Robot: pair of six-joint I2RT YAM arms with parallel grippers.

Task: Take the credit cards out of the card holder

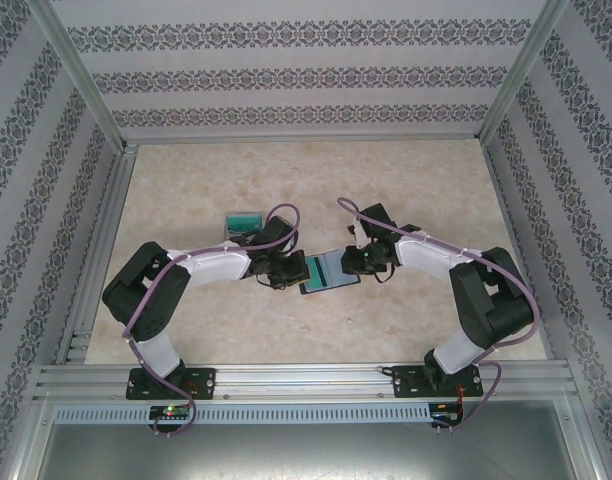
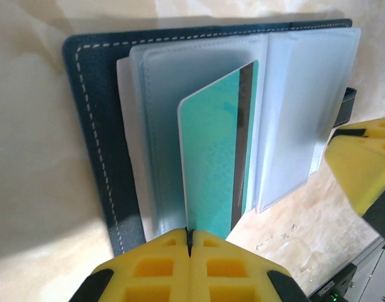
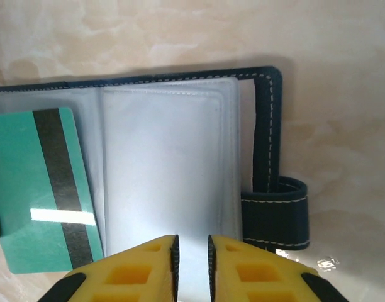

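Closest to your left wrist camera, the left gripper (image 2: 189, 238) has its yellow jaws pressed together on the near edge of a teal-green credit card (image 2: 211, 163). That card has a dark magnetic stripe (image 2: 241, 145) along one long side. It is out of the pocket (image 2: 161, 126), held above the card holder (image 2: 92, 126), and is tilted up on edge rather than lying flat.

You can see the holder lying open on the marbled table (image 1: 406, 180), between the two grippers near the table's middle. It is dark navy with white stitching, and its pale sleeves face up.

From your right wrist camera, the right gripper (image 3: 191, 248) sits over the near edge of the holder's other half. Its jaws stand a narrow gap apart, and the pale sleeve (image 3: 167, 163) shows through that gap. You cannot tell from these views whether the fingers touch the sleeve. The navy strap tab (image 3: 274, 211) juts from the holder's edge just beside that gripper. The teal card angles off the left side of the holder, with its stripe facing that camera.

From above, you can see a second teal-green card (image 1: 244, 221) lying flat on the table just beyond the left gripper, apart from the holder.
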